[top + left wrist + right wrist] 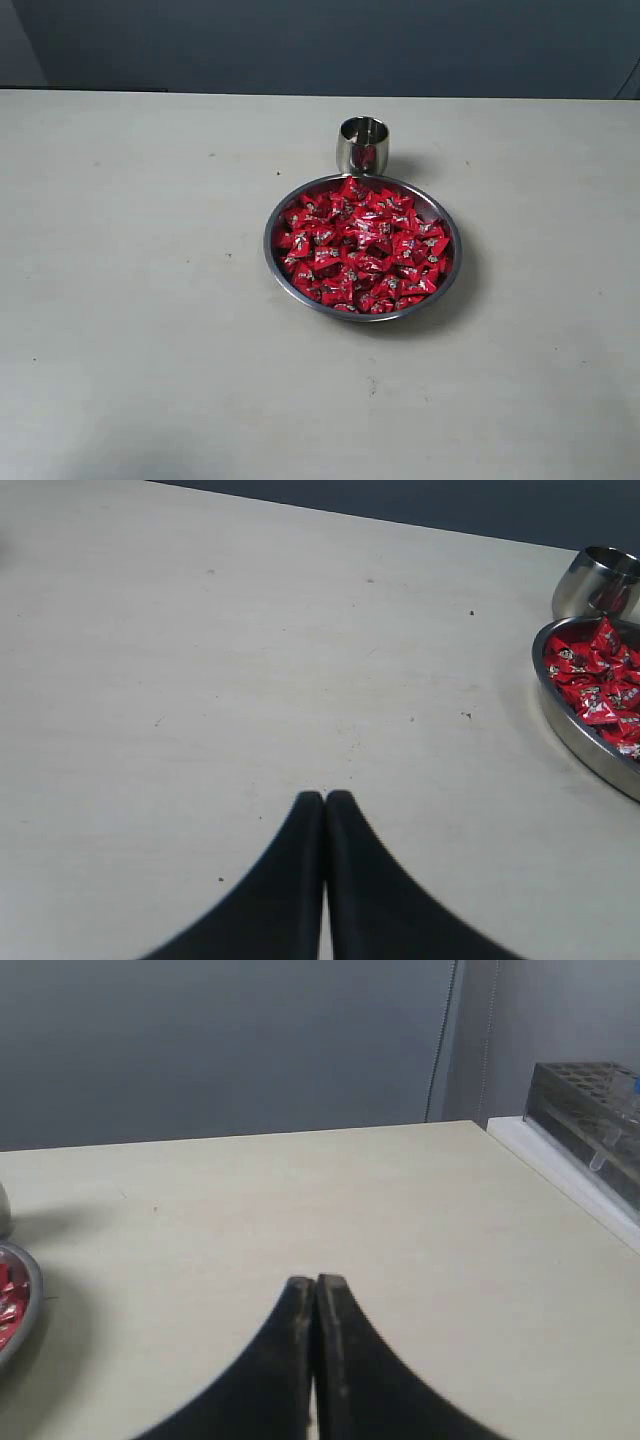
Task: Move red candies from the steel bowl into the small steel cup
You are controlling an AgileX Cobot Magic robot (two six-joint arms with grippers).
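Steel bowl point(432, 204) is whole only in exterior view; wrist views show left end effector point(325, 798), right end effector point(315, 1282) pressed together.

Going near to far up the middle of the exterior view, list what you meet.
table → steel bowl filled with red candies → small steel cup just behind it → more table → dark wall

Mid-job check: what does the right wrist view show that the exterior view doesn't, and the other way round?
Only the right wrist view: the right gripper, jaws shut on nothing, and a dark rack beyond the table. Only the exterior view: the whole steel bowl and the small steel cup at its far rim. Both: the table, part of the bowl's rim and some red candies.
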